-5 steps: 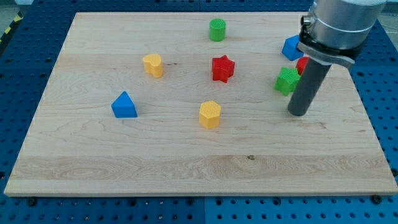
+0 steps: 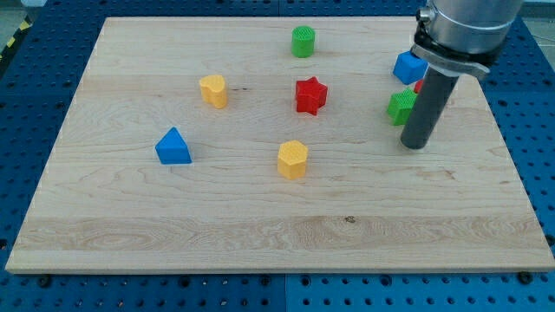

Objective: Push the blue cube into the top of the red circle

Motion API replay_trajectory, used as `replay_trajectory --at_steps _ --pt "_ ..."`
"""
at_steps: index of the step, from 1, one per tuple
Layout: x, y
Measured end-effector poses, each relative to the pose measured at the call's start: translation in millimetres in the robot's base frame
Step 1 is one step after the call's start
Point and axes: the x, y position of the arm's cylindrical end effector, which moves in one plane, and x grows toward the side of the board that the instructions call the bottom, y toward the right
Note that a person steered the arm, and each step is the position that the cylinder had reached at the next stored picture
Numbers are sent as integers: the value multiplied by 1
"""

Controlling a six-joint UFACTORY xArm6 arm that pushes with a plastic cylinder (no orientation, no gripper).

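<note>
In the camera view, the dark rod's lower end, my tip [image 2: 415,145], is seen resting on the pale wooden tabletop [image 2: 260,234] near the view's right edge, just below-right of the green star-shaped block [image 2: 400,106]; no end effector with jaws is present, so no open or closed state can be given. The blue cube [image 2: 408,67] is placed above the tip, beside the rod, and the red circle [image 2: 419,87] is mostly hidden behind the rod, between the cube and the green block.

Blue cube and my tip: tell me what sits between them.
In the camera view, the green block sits between the blue cube and my tip; the red circle peeks out beside the rod.
</note>
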Motion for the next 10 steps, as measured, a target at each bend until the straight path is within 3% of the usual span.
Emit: replay_trajectory --at_steps 1,2,3,5,6,10 --pt "3 35" --pt "-27 71" --pt "-85 78" --pt "-192 77" --pt "-215 27" --pt "-164 22"
